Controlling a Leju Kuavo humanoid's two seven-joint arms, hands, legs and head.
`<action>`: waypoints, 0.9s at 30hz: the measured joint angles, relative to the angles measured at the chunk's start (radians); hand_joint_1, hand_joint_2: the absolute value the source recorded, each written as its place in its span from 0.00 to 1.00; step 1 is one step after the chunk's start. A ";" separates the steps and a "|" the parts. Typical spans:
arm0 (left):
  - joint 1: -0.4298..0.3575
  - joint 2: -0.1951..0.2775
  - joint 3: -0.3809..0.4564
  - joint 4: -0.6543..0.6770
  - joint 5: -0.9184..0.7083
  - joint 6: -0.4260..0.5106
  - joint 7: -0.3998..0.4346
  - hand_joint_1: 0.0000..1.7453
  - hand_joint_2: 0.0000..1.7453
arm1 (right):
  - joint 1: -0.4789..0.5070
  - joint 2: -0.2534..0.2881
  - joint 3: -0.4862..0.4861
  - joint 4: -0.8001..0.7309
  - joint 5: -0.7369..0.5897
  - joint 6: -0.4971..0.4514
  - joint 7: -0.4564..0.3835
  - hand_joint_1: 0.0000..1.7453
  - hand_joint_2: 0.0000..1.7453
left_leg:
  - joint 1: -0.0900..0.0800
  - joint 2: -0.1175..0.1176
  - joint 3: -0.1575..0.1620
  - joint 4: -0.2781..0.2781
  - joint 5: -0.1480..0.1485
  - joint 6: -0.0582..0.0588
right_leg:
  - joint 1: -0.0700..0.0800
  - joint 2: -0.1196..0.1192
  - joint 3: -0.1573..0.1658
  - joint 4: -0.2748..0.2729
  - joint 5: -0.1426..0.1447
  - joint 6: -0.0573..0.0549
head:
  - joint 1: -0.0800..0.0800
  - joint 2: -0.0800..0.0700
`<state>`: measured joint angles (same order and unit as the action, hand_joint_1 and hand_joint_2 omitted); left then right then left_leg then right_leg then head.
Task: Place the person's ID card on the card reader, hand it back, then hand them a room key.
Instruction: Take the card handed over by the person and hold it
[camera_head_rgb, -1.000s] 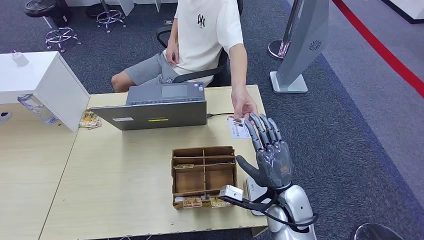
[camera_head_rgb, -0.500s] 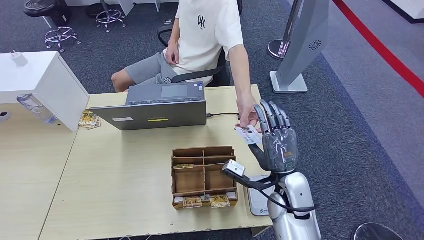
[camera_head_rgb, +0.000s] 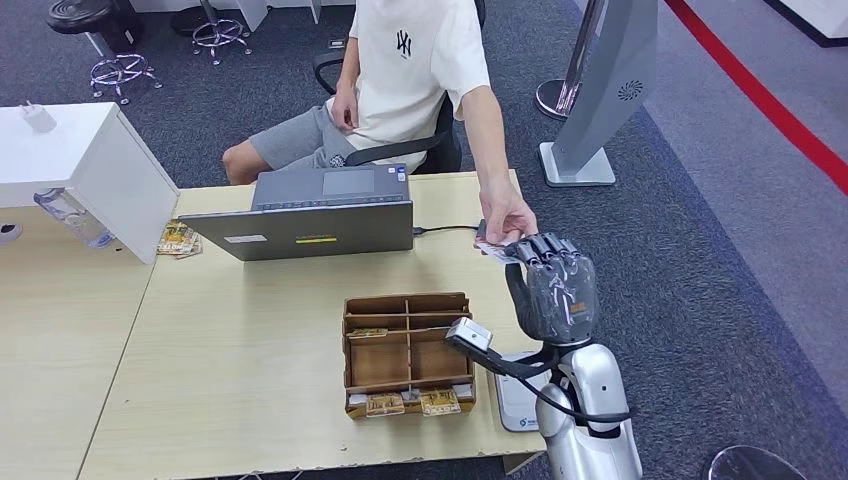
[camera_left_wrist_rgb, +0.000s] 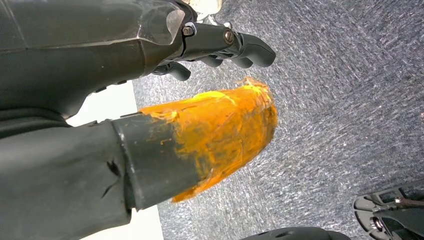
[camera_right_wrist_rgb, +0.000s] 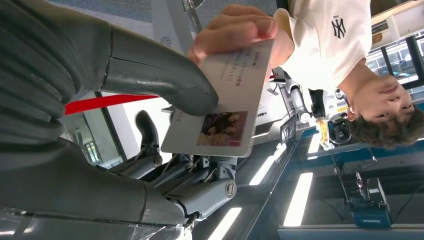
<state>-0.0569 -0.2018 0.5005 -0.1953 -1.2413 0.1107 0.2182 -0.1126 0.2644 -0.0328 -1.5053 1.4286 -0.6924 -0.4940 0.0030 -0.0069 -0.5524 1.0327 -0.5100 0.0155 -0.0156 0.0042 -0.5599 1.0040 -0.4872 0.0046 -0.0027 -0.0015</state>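
The white ID card (camera_head_rgb: 492, 247) (camera_right_wrist_rgb: 225, 105), with a small photo on it, is up in the air over the desk's far right corner. My right hand (camera_head_rgb: 555, 290) (camera_right_wrist_rgb: 75, 125) pinches it: the thumb (camera_right_wrist_rgb: 160, 80) lies on its face and the fingers curl behind it. The seated person's hand (camera_head_rgb: 505, 215) (camera_right_wrist_rgb: 230, 27) still grips the card's far end. The flat white card reader (camera_head_rgb: 515, 400) lies on the desk by my right forearm. Room key cards (camera_head_rgb: 400, 403) sit in the front slots of the wooden box (camera_head_rgb: 407, 350). My left hand (camera_left_wrist_rgb: 200, 125) hangs over the carpet, holding nothing.
A grey laptop (camera_head_rgb: 315, 215) stands on the far side of the desk (camera_head_rgb: 250, 350) with a cable running right. A white cabinet (camera_head_rgb: 90, 170) stands at the left, and a grey stand base (camera_head_rgb: 580, 165) is on the carpet beyond the desk.
My right hand rose from above the reader toward the person's hand and its fingers curled around the offered card. The person moved the card into my hand.
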 joint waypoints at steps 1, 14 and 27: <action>0.000 0.000 0.000 0.000 0.000 0.000 0.000 0.00 0.00 | 0.000 0.000 0.000 0.000 0.000 0.000 0.000 1.00 1.00 | 0.000 0.000 0.000 0.000 0.000 0.000 | 0.000 0.000 0.000 0.000 0.000 0.000 | 0.000 0.000; 0.001 -0.002 0.005 0.000 0.014 0.015 -0.014 0.00 0.00 | 0.044 0.002 -0.020 0.053 -0.448 0.012 -0.075 1.00 1.00 | 0.000 0.000 0.000 0.000 0.000 0.000 | 0.000 0.000 0.000 0.000 0.000 0.000 | 0.000 0.000; 0.012 -0.011 0.053 0.000 0.053 0.045 -0.039 0.00 0.00 | 0.179 -0.106 0.143 -0.054 -1.236 0.331 0.016 1.00 1.00 | 0.000 0.000 -0.001 0.000 -0.001 -0.001 | 0.000 0.000 -0.001 0.000 0.000 0.000 | 0.000 0.000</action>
<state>-0.0453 -0.2132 0.5538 -0.1953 -1.1883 0.1555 0.1792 0.0665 0.1583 0.1101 -1.5592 0.1925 -0.3618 -0.4778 0.0028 -0.0068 -0.5534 1.0326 -0.5109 0.0146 -0.0156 0.0043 -0.5613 1.0038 -0.4876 0.0043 -0.0027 -0.0015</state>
